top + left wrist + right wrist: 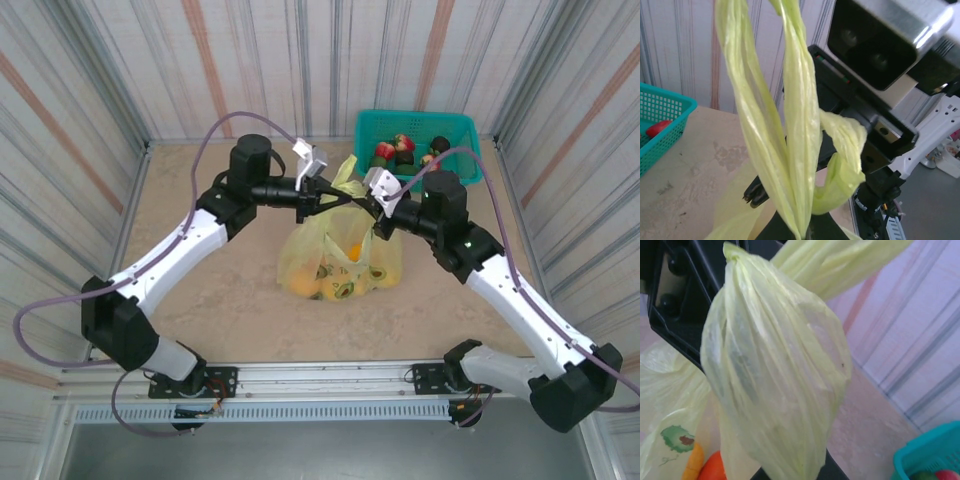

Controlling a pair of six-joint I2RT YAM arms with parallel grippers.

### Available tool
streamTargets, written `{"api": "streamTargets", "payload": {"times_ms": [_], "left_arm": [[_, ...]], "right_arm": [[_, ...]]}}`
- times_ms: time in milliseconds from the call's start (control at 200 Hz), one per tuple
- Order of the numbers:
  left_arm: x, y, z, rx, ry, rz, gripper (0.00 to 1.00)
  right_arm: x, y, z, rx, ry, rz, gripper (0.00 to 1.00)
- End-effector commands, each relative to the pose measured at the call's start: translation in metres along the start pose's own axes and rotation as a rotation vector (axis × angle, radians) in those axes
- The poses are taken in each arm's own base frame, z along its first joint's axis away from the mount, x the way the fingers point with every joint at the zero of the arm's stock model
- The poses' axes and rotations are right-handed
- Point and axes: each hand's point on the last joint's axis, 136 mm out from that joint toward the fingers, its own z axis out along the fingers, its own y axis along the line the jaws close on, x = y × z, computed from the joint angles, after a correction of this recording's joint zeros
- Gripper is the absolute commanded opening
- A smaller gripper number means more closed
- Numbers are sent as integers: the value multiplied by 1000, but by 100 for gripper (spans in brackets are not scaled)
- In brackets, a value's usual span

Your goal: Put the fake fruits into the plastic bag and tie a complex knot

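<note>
one orange fruit [711, 468] in bag [775, 375], right wrist

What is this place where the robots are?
Probably a robot practice booth: two robot arms bolted to a metal rail, striped walls boxing in the table, toy fruit in a teal basket.

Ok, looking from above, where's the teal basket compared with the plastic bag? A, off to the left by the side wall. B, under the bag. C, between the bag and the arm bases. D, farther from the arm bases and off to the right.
D: the teal basket sits in the far right corner by the back wall, while the plastic bag is nearer the middle.
</note>
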Motion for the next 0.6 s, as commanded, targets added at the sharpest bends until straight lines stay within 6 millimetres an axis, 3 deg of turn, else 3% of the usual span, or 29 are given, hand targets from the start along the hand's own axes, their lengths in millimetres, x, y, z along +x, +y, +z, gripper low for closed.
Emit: {"api": "streamTargets", "payload": {"times_ms": [0, 245, 481, 596], "left_arm": [[-4, 5, 7, -32, -20, 76, 3], [24, 20, 10, -98, -31, 22, 31], [35, 18, 1, -143, -38, 8, 49], [36, 20, -9, -189, -74, 10, 53]], "right_arm": [[14, -6, -13, 79, 54, 59, 0], [36, 1, -9, 78, 110, 103, 0], [30, 10, 0, 7, 121, 83, 0], [33, 14, 3, -20, 134, 83, 0]]}}
